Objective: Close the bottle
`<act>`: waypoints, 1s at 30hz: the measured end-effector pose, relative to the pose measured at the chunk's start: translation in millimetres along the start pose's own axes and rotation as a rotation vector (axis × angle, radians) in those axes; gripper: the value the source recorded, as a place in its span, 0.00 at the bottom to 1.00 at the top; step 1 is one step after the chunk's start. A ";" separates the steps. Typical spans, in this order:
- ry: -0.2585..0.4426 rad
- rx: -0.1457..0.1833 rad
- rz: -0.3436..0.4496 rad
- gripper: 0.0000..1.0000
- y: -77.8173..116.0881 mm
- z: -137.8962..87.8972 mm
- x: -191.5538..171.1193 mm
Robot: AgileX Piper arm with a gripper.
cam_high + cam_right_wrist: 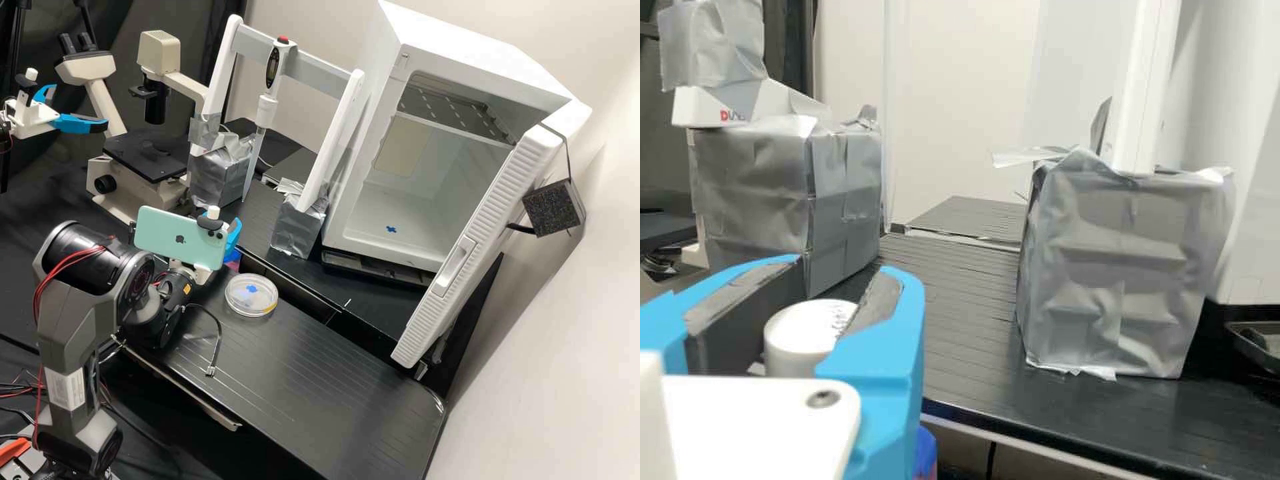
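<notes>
In the high view my gripper [233,235] is at the bench's back edge, partly behind the green phone mounted on the wrist. A bit of the bottle [232,259], pink and blue, shows just below the blue finger. The wrist view has the gripper [838,283] shut on a round white cap [800,335], one dark pad on either side of it. Beside the finger, lower down, a blue and pink part of the bottle [926,452] peeks out. The fingers hide how the cap sits on the bottle's neck.
A clear round dish [251,295] lies on the black bench [320,373] close to the gripper. Behind stand two silver-taped blocks [298,223] under a white frame, a microscope [148,157] and an open white incubator [393,243]. A loose cable hangs beside the wrist.
</notes>
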 end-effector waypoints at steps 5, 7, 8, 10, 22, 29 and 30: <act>-0.012 -0.001 -0.005 0.00 -0.9 3.4 0.5; -0.012 -0.004 -0.008 0.00 -0.9 4.2 0.6; -0.012 -0.006 -0.007 0.00 -0.3 4.8 0.5; -0.008 -0.011 -0.012 0.00 -0.2 5.0 0.4; -0.010 -0.012 -0.010 1.00 0.4 5.7 0.4; -0.010 -0.012 -0.010 1.00 0.4 5.7 0.4; -0.010 -0.012 -0.010 1.00 0.4 5.7 0.4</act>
